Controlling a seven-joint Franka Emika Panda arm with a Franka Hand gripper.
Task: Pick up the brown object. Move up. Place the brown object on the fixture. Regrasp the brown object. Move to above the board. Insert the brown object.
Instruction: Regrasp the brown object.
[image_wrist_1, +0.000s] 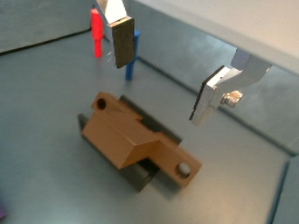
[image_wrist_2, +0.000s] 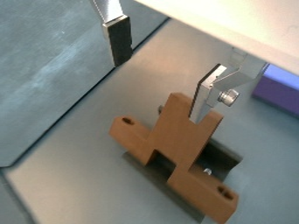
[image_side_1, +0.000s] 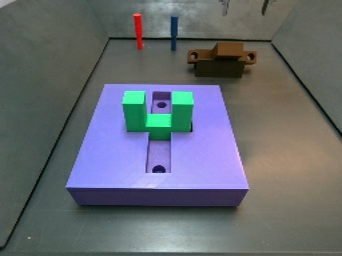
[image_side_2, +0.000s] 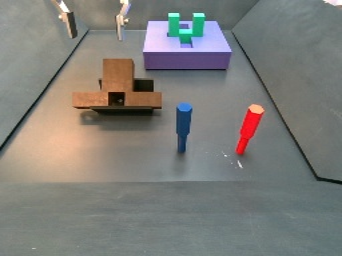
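The brown object (image_wrist_1: 122, 136) lies across the fixture (image_wrist_1: 140, 179), its T-shape and round hole showing in both wrist views (image_wrist_2: 176, 144). In both side views it rests on the dark fixture (image_side_1: 214, 67) near a wall (image_side_2: 120, 80). My gripper (image_wrist_1: 160, 90) hangs above it, open and empty, its fingers wide apart and clear of the piece (image_wrist_2: 158, 87). Only its fingertips show in the side views (image_side_1: 246, 9) (image_side_2: 94, 30). The purple board (image_side_1: 201, 150) with the green U-shaped block (image_side_1: 158, 112) and a central slot lies apart from the fixture (image_side_2: 187, 55).
A red peg (image_side_1: 138, 30) and a blue peg (image_side_1: 174, 30) stand upright on the floor near the fixture, also in a side view (image_side_2: 247, 130) (image_side_2: 183, 127) and a wrist view (image_wrist_1: 97, 35). Grey walls enclose the floor.
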